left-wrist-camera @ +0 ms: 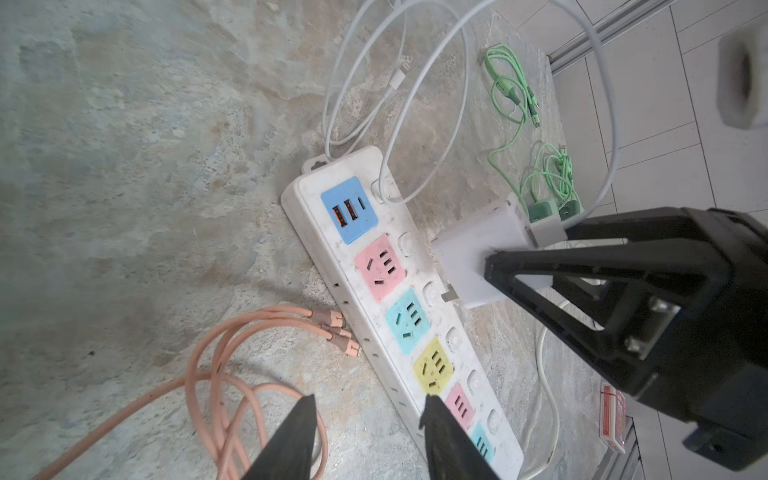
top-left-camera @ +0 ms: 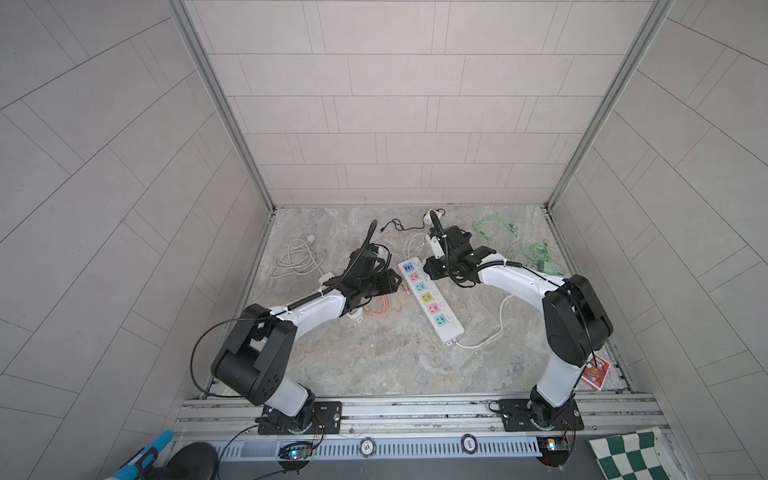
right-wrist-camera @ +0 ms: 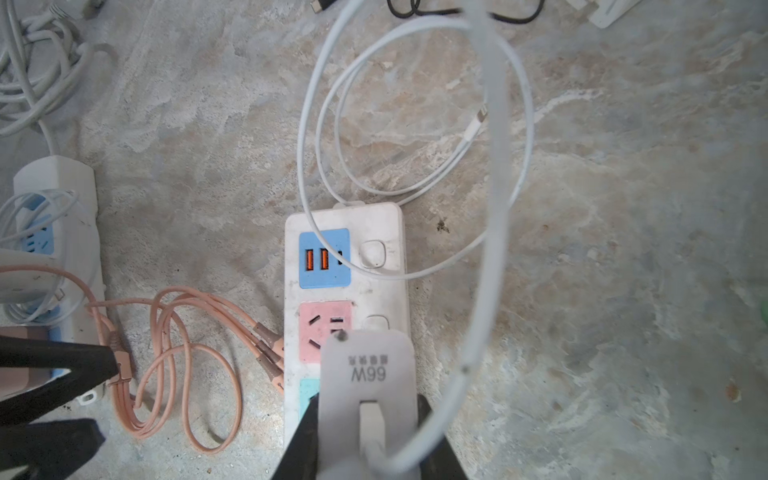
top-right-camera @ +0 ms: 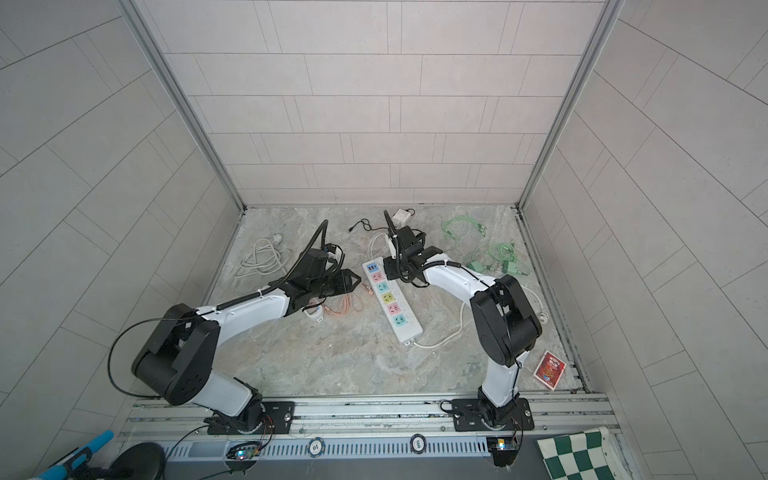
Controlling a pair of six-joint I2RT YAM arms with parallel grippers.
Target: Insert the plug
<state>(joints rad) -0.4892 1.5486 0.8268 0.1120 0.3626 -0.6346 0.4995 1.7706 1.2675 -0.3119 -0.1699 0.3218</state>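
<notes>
Below, marbled tabletop (top-left-camera: 374,365), power strip (top-left-camera: 430,299), tiled walls (top-left-camera: 395,104)

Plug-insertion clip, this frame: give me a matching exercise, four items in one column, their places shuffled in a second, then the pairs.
1. white charger block marked 66W
2. salmon-pink braided cable
3. mint-green cables
4. red card box

A. flat at the marble table's near right edge
B. coiled beside the white power strip
C. clamped in the right gripper
D. bundled at the table's far right

Pairs: 1-C, 2-B, 3-D, 4-A
</notes>
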